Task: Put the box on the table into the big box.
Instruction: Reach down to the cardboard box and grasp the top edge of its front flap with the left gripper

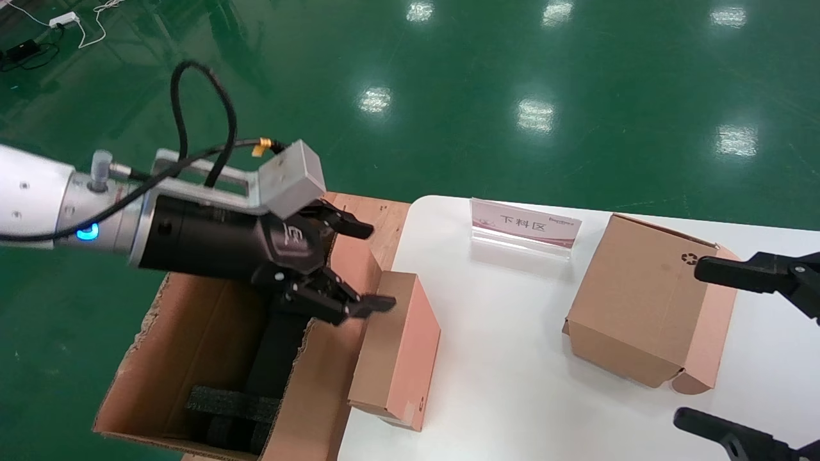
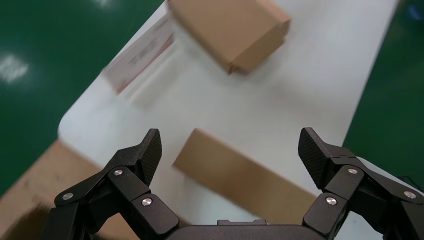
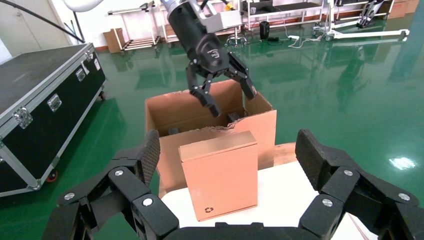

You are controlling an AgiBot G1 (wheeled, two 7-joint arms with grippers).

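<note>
The left gripper (image 1: 359, 269), jaws wide and empty, is hovering above the slim cardboard box (image 1: 397, 349) beside the carton (image 1: 192, 333), needing to close in and grip.

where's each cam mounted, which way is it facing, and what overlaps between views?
Head: on the robot's head, looking down at the table; left pincer open above the big box, right pincer open at the edge.
Left wrist: faces the box between its own fingers.
Right wrist: faces across the table toward the big box; own fingers frame it.
Shared: box, left pincer.
</note>
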